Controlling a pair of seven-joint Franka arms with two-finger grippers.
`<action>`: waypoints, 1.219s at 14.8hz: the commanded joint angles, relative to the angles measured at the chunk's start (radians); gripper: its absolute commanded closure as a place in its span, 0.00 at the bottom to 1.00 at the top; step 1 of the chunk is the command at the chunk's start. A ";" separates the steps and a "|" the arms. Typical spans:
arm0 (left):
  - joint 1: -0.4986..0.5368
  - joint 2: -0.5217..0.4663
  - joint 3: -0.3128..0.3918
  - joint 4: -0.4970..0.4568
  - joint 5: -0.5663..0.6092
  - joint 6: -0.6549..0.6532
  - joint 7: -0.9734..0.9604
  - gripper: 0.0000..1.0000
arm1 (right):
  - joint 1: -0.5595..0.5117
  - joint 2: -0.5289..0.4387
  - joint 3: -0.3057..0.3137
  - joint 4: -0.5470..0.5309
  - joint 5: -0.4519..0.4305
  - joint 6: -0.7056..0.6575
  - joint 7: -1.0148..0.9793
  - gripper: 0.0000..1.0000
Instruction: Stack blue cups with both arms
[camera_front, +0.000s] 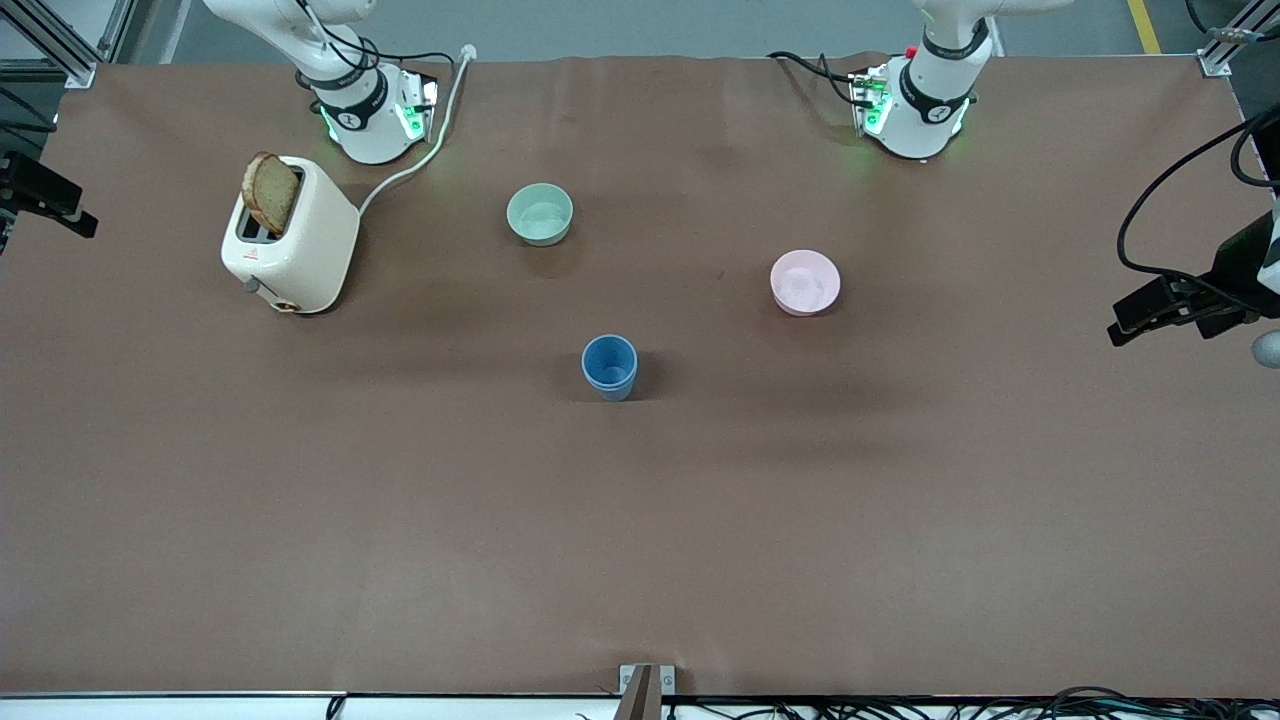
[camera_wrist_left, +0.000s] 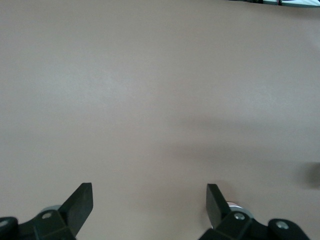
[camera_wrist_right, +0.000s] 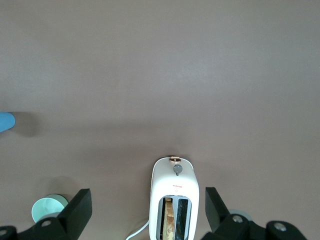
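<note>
The blue cups (camera_front: 609, 367) stand upright near the middle of the table, one nested in the other, with two rims showing. An edge of them shows in the right wrist view (camera_wrist_right: 5, 121). My left gripper (camera_wrist_left: 148, 205) is open and empty, high over bare brown table. My right gripper (camera_wrist_right: 148, 210) is open and empty, high over the toaster (camera_wrist_right: 175, 200). Both hands show at the side edges of the front view, as well as the left arm's base (camera_front: 925, 100) and the right arm's base (camera_front: 365, 100). Both arms wait, drawn back.
A cream toaster (camera_front: 290, 235) with a bread slice stands near the right arm's base. A mint-green bowl (camera_front: 540, 213) and a pink bowl (camera_front: 805, 281) sit farther from the front camera than the cups. The black left gripper juts in at the left arm's end.
</note>
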 joint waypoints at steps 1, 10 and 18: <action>-0.020 0.006 0.025 0.026 0.015 -0.002 0.001 0.00 | 0.002 -0.017 0.001 -0.021 -0.014 0.014 -0.004 0.00; -0.022 -0.046 0.019 -0.026 0.015 -0.020 0.008 0.00 | 0.000 -0.017 0.000 -0.021 -0.013 0.014 -0.004 0.00; -0.023 -0.046 -0.013 -0.023 0.017 -0.063 0.001 0.00 | -0.003 -0.017 -0.002 -0.021 -0.008 0.014 -0.002 0.00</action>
